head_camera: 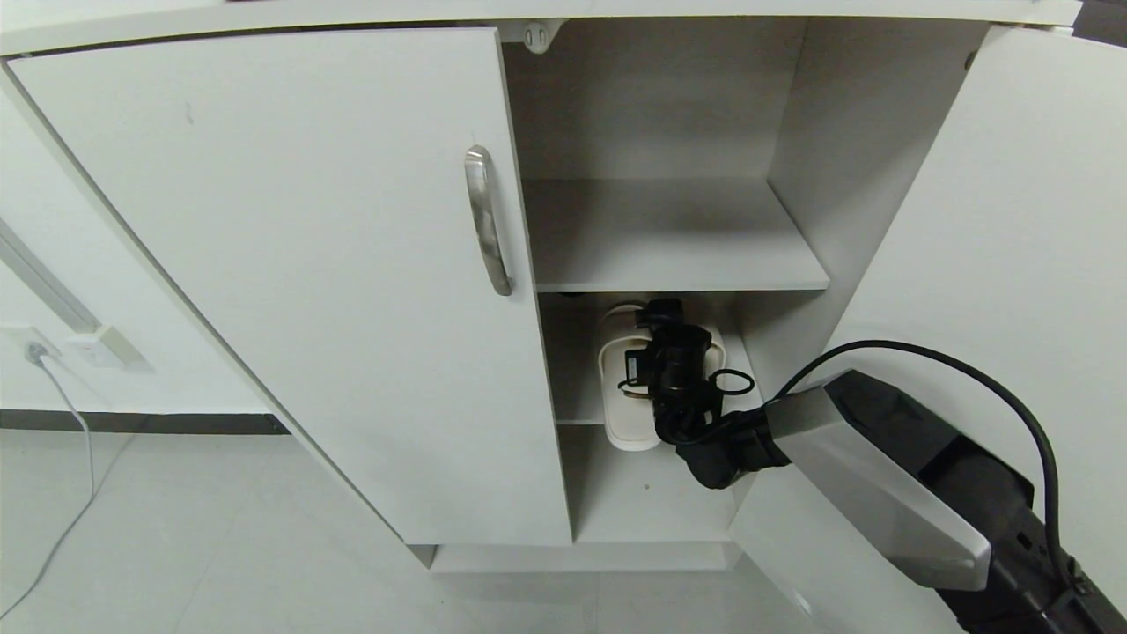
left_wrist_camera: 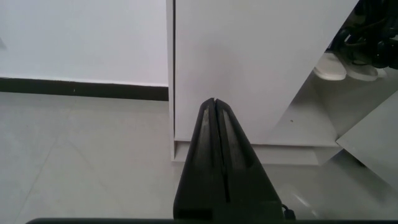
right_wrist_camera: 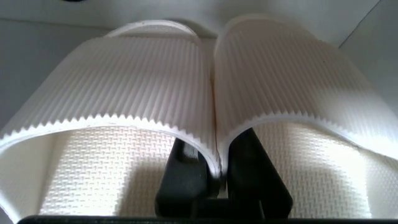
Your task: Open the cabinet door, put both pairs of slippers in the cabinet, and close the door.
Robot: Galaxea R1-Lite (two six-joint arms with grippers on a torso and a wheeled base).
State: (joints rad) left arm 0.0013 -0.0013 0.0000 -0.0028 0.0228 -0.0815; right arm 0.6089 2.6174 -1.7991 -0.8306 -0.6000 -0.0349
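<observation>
Head view takes in the white cabinet [head_camera: 651,97] from close by: its left-hand door [head_camera: 290,264] is shut, while the right-hand door [head_camera: 1012,220] stands swung wide towards us. Inside, the upper shelf [head_camera: 669,233] is bare, and below it sits a lower shelf [head_camera: 577,379]. The right arm [head_camera: 872,475] reaches under the upper shelf into that lower space. It carries a pair of white slippers [head_camera: 627,414], lying side by side with one end poking out past the shelf's front lip. Whether they already rest on the board or hang just above it, I can't tell from here. Seen from its own wrist, the right pincer [right_wrist_camera: 214,177] is starting to loosen on the two inner strap edges where the slippers meet, holding both at once. The left pincer [left_wrist_camera: 214,109] is down low over the floor [left_wrist_camera: 81,155], facing the shut door, its fingers pressed together on nothing. To my eye this is the placing step for one pair. The next move would be to let the fingers spread further, then draw the arm straight back. It must not drag the slippers off the lip or clip the upper shelf or the open door.
</observation>
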